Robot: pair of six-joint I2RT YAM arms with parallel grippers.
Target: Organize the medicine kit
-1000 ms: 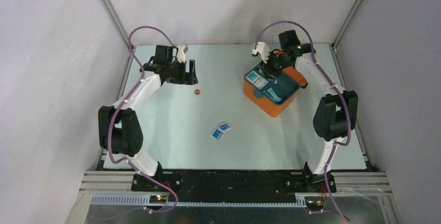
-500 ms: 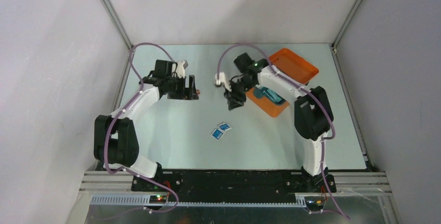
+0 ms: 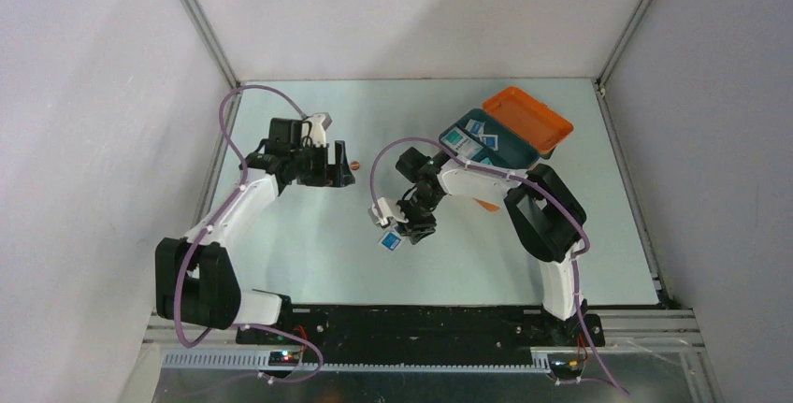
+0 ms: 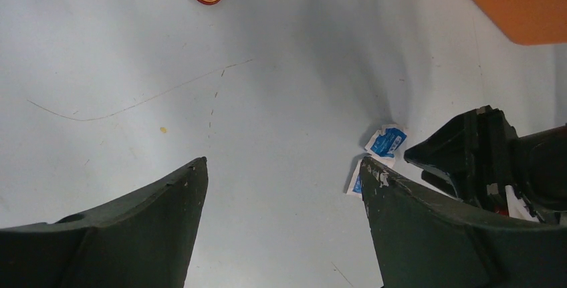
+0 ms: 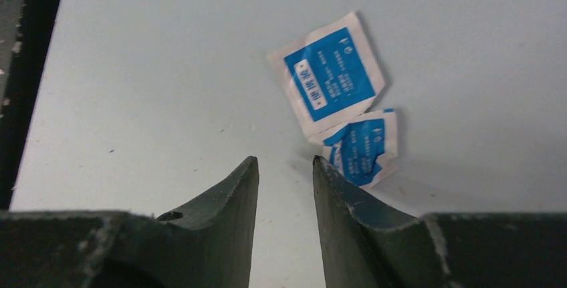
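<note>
The medicine kit point(image 3: 512, 108) sits on the far right part of the surface point(image 3: 309, 253). Its orange lid point(image 3: 538, 124) is swung fully open toward the far right corner. The dark teal tray point(image 3: 505, 148) is exposed, and several blue-white sachets point(image 3: 456, 139) lie in its compartments. The right arm point(image 3: 486, 179) crosses over the near side of the kit and reaches left toward the middle of the surface. Two loose sachets point(image 5: 331, 77) lie flat there, well apart from the kit. One overlaps the edge of the other, and the lower sachet point(image 5: 361, 144) is slightly creased. The right jaws are partly open with a narrow gap, and nothing sits between the fingers point(image 5: 348, 214). They are positioned low over the surface, just beside the lower sachet. Whether a fingertip touches its edge cannot be determined. The left jaws are spread wide and hold nothing. Their fingers point(image 4: 154, 221) hang over bare surface on the left side. A small round red cap point(image 3: 353, 165) lies on the surface just beside the left jaws, on the side facing the kit. In the left wrist view this cap appears ahead of the fingers, near the top edge. The loose sachets and the dark body of the right jaws appear at the right.
</note>
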